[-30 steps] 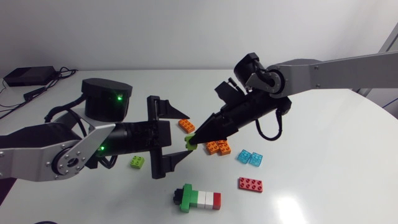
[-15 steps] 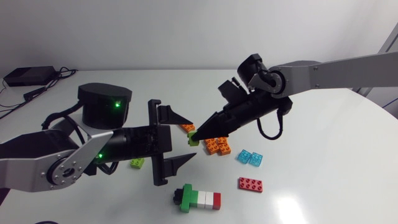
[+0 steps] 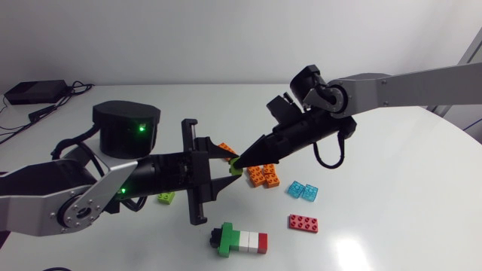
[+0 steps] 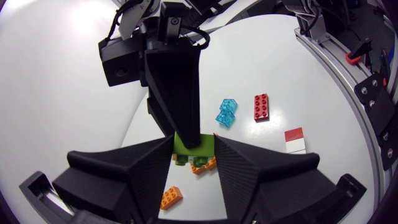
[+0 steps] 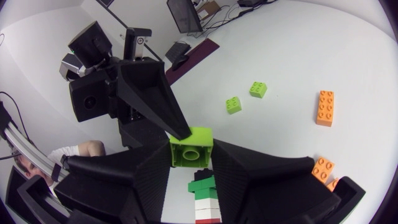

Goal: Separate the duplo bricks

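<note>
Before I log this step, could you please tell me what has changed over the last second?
The left gripper advanced and narrowed from wide open onto the lime green brick, which the right gripper kept holding, hardly shifting. The red brick and the green-white-red stack stayed put.

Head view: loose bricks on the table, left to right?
lime brick → green-white-red stack → red brick. Skipped for overlap: orange pair, cyan bricks.

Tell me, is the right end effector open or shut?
Shut. In the right wrist view, both fingers of the right end effector touch the lime brick from two sides.
</note>
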